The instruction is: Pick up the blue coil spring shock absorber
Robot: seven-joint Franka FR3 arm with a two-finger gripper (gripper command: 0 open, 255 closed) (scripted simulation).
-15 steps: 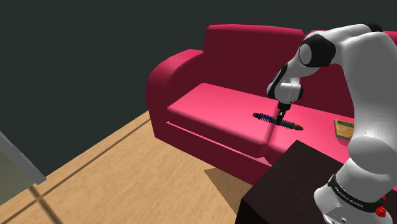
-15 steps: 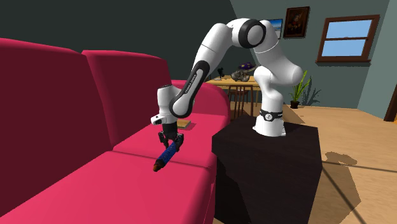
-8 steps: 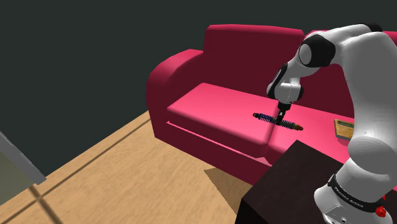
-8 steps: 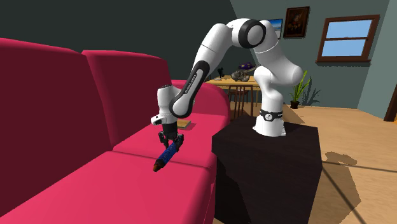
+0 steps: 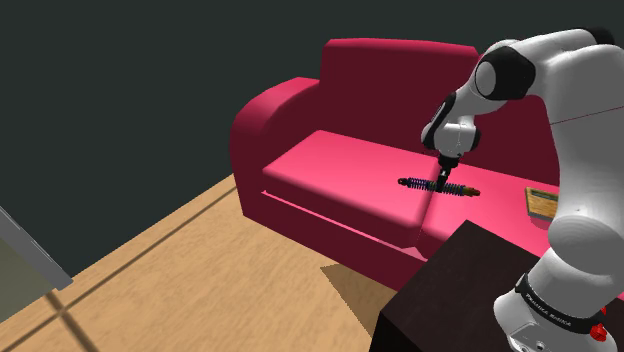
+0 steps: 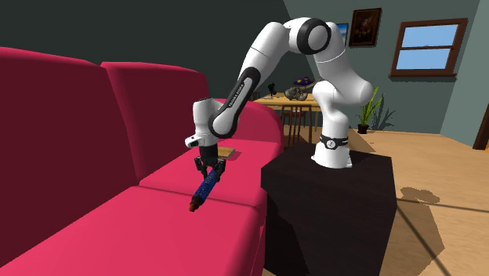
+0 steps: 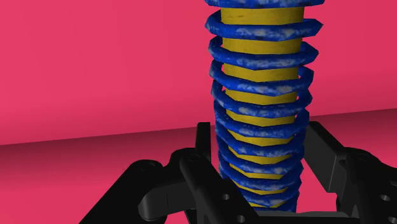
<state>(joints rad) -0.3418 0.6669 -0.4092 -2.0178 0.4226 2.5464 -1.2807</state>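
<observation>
Firmly closed, the gripper (image 7: 261,141) clasps the blue coil spring shock absorber (image 7: 261,76) about mid-length, its long axis running crosswise to the fingers and slanting down beyond them toward the red sofa seat (image 6: 157,227), so a straight lift looks sufficient.

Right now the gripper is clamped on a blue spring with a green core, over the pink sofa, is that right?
Not quite. The spring has a yellow core, not a green one, as the wrist view shows. The rest stands: the gripper is clamped on the blue spring over the pink sofa.
</observation>
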